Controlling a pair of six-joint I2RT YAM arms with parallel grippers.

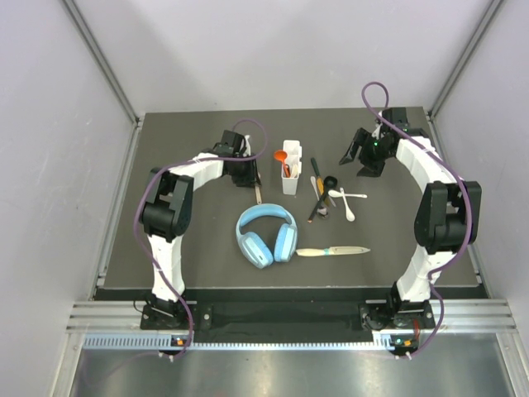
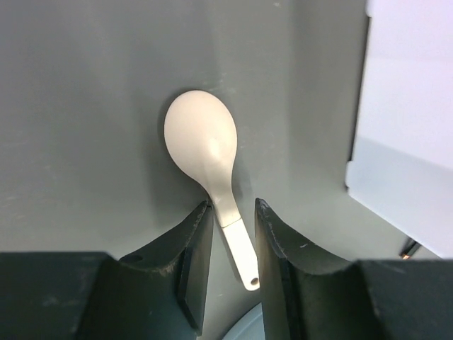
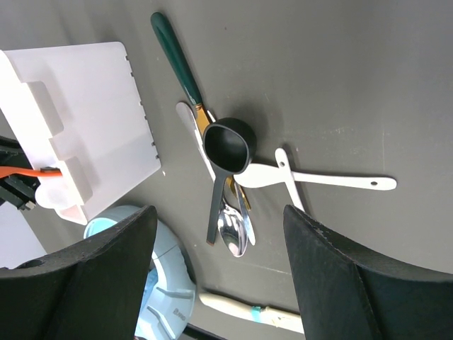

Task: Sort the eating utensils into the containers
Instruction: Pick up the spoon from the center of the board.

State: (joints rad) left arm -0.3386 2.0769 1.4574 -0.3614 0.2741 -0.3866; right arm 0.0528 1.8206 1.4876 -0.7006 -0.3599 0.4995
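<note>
My left gripper (image 1: pixel 245 172) is low over the mat, left of the white caddy (image 1: pixel 291 178). In the left wrist view its jaws (image 2: pixel 233 207) stand slightly apart astride the handle of a white spoon (image 2: pixel 204 142) lying flat; the left finger touches the handle and a gap shows on the right. An orange-red spoon (image 1: pixel 281 155) stands in the caddy. My right gripper (image 1: pixel 369 155) is wide open and empty above a pile: black scoop (image 3: pixel 226 149), green-handled utensil (image 3: pixel 178 60), metal spoon (image 3: pixel 233 234) and white spoons (image 3: pixel 322 178). A pale-handled knife (image 1: pixel 331 251) lies nearer the front.
Light-blue headphones (image 1: pixel 266 234) lie in front of the caddy, between the arms, and their edge shows in both wrist views (image 3: pixel 145 283). The caddy's wall (image 2: pixel 403 142) is just right of my left gripper. Grey walls enclose the mat on three sides.
</note>
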